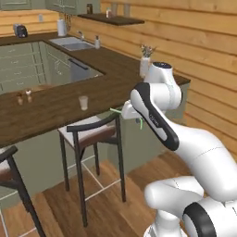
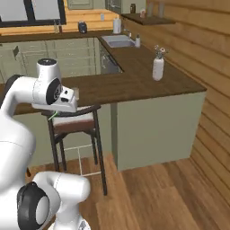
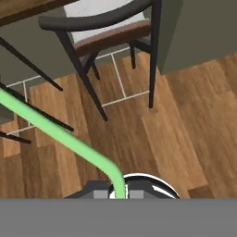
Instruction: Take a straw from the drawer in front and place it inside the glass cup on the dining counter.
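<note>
The straw (image 3: 55,132) is sitting clamped in the hand (image 1: 131,112), low beside the stool (image 1: 90,132); being light, thin and probably bendable, it is asking for a gentle grip; the cup (image 1: 83,102) is waiting on the surface (image 1: 46,109).

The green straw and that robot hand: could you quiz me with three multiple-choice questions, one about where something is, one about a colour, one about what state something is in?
1. Where does the glass cup stand?
A. On the dining counter, above a stool
B. In the sink
C. On the floor

2. What colour is the straw?
A. Red
B. Light green
C. Black

3. What is the gripper doing?
A. Wide open, empty
B. Shut on the cup
C. Shut on the straw

Answers:
1 A: the left base view shows the cup on the dark wood top, with the stool under it.
2 B: the hand view shows a pale green stick.
3 C: the straw rises from between the fingertips, away from the cup.
</note>
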You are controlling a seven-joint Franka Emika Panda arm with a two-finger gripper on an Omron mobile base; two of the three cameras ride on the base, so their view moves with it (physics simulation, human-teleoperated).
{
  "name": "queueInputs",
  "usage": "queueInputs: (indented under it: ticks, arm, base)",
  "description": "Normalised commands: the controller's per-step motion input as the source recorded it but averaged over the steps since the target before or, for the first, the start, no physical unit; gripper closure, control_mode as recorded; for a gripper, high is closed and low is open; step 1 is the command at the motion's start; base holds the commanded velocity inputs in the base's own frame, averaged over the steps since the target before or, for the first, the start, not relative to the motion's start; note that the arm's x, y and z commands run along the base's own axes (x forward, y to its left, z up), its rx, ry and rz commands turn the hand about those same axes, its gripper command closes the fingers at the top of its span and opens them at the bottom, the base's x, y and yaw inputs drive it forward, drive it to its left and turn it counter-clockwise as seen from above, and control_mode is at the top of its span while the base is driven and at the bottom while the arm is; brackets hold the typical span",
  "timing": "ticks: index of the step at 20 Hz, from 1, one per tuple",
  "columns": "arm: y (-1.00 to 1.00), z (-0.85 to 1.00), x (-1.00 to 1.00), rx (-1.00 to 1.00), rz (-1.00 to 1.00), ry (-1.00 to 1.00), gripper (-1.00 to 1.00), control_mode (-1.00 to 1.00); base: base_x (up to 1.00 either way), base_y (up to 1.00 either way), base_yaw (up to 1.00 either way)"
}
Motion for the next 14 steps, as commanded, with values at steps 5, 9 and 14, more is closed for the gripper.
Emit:
queueInputs:
  ticks: [5,9,14]
  arm:
    - [0.00,0.00,0.00,0.00,0.00,0.00,1.00,1.00]
    - [0.00,0.00,0.00,0.00,0.00,0.00,1.00,1.00]
    - [0.00,0.00,0.00,0.00,0.00,0.00,1.00,1.00]
  base:
    - [0.58,-0.58,0.61]
    - [0.61,-0.54,0.52]
    - [0.76,-0.40,0.34]
